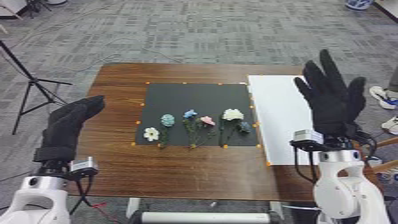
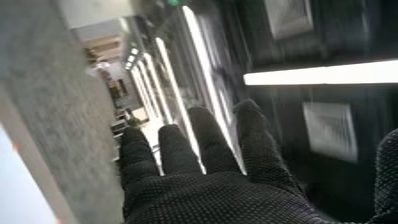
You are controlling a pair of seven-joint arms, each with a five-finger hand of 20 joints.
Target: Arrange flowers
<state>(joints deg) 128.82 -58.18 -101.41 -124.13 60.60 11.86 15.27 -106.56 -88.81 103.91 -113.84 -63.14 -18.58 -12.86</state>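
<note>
In the head view, several artificial flowers lie side by side on a dark mat (image 1: 178, 95): a white flower (image 1: 151, 134), a teal flower (image 1: 168, 120), a small blue flower (image 1: 190, 113), a pink flower (image 1: 207, 120), a larger white flower (image 1: 233, 114) and a dark bluish flower (image 1: 244, 127). Their stems point toward the robot. My right hand (image 1: 330, 102) is raised over the white sheet's right side, fingers straight and spread, holding nothing. My left hand (image 1: 71, 122) is at the table's left edge, away from the flowers. The right wrist view shows the right hand (image 2: 209, 197) with straight fingers.
A white sheet (image 1: 280, 120) lies right of the mat on the brown table (image 1: 178, 172). Small orange markers edge the mat. A black tripod (image 1: 33, 80) stands on the floor at the left. Shoes (image 1: 384, 97) are on the floor at the right.
</note>
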